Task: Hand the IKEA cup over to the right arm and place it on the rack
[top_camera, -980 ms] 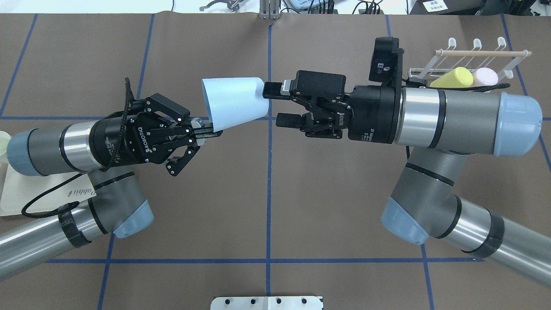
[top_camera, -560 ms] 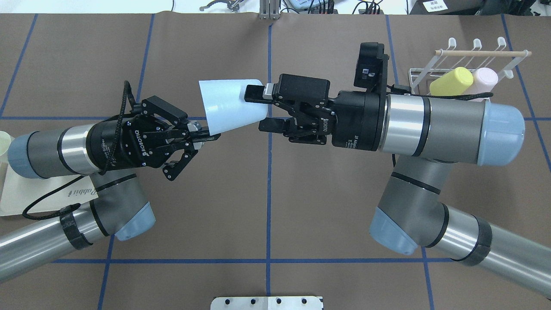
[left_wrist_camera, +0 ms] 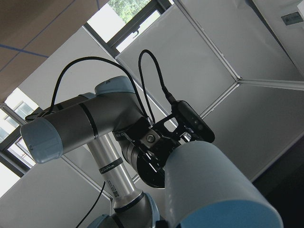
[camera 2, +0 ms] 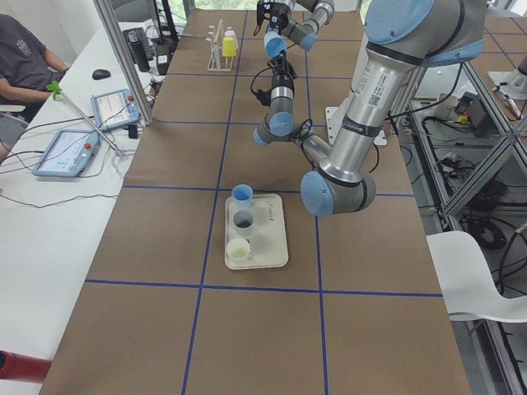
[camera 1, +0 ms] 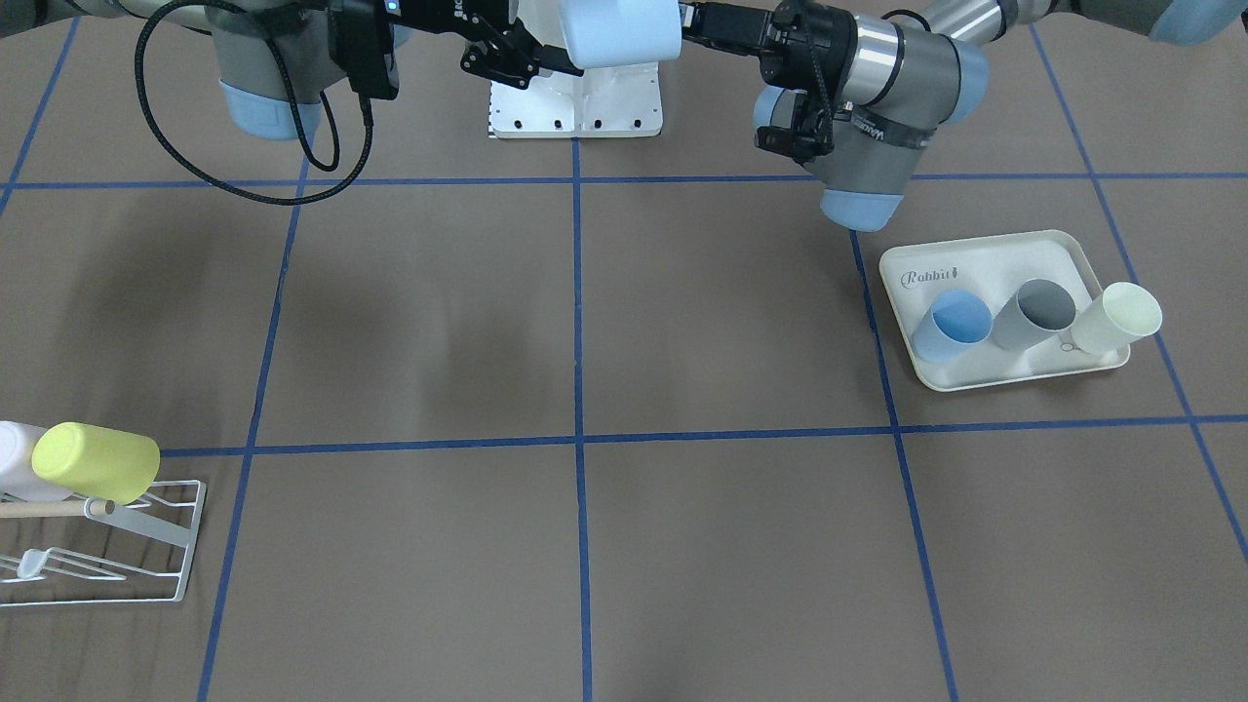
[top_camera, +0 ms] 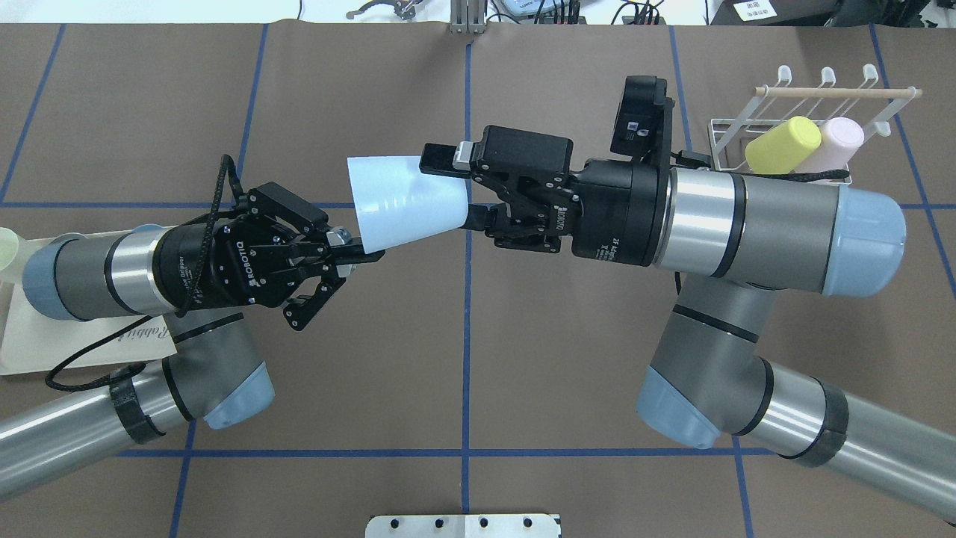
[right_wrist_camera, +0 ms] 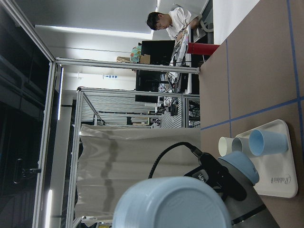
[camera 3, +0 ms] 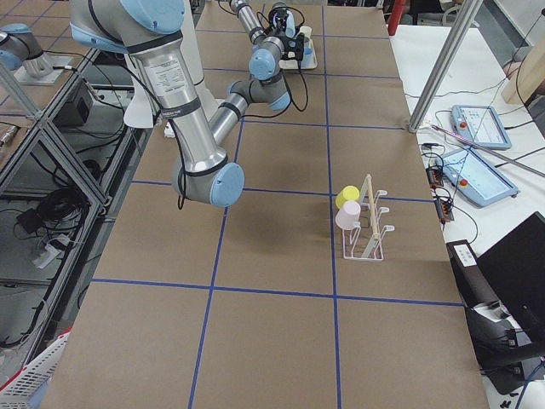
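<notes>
A light-blue IKEA cup (top_camera: 407,202) hangs on its side in mid-air above the table's middle, base toward the right arm. My left gripper (top_camera: 362,252) is shut on the cup's rim, one finger inside and one outside. My right gripper (top_camera: 452,188) is open, with its fingers (top_camera: 441,158) straddling the cup's base end above and below. The cup's base shows at the bottom middle of the right wrist view (right_wrist_camera: 173,204), and its side shows in the left wrist view (left_wrist_camera: 213,190). The white wire rack (top_camera: 821,93) with a wooden dowel stands at the far right.
A yellow cup (top_camera: 780,146) and a pink cup (top_camera: 840,138) lie on the rack. The cream Rabbit tray (camera 1: 994,255) on my left holds a blue cup (camera 1: 951,327), a grey cup (camera 1: 1038,312) and a cream cup (camera 1: 1121,317). Blue tape lines cross the brown table.
My right gripper has moved left until its open fingers sit around the cup's base. My left gripper has shifted the cup slightly toward me and kept hold of the rim.
</notes>
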### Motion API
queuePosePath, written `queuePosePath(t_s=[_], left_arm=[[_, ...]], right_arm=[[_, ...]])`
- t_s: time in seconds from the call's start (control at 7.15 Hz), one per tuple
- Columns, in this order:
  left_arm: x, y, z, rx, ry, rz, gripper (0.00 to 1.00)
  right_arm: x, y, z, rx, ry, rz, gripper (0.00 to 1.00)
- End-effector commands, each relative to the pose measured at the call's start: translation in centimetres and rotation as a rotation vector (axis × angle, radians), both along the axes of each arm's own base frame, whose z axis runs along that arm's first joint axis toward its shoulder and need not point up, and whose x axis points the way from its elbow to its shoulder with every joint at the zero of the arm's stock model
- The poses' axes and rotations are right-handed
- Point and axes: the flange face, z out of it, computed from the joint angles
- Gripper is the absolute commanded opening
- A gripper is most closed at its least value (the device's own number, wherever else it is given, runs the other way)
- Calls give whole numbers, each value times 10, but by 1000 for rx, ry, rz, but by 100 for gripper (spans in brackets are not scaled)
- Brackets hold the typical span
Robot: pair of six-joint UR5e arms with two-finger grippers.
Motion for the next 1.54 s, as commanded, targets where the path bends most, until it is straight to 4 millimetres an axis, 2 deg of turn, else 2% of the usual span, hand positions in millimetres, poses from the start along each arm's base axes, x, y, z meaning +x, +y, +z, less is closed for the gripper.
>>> queuePosePath(t_s=[0.0, 0.28, 0.42, 0.56, 0.7, 0.84, 0.98, 1.12, 1.4], left_arm=[[-1, 0, -2, -10, 13, -4, 0], [0, 2, -3, -12, 17, -2, 0], [0, 2, -1, -11, 19, -2, 0], [0, 2, -1, -10, 20, -2, 0], [2, 2, 0, -12, 16, -2, 0], [2, 2, 2, -12, 15, -2, 19], [2, 1, 3, -12, 13, -8, 48], [2, 1, 5, -16, 6, -8, 99], [-12, 2, 9, -10, 10, -28, 100]], right_arm=[[-3, 3, -2, 2, -8, -6, 97], [-5, 6, -3, -3, -17, -5, 95], [-5, 5, -4, -6, -20, -2, 88], [-5, 5, -4, -5, -20, 0, 75], [-4, 5, -4, -5, -20, 0, 54], [-4, 6, -4, -2, -27, 1, 44], [-3, 6, -4, -1, -30, 1, 35], [-3, 6, -4, -1, -31, 0, 28], [-1, 6, -5, -2, -36, 3, 27]])
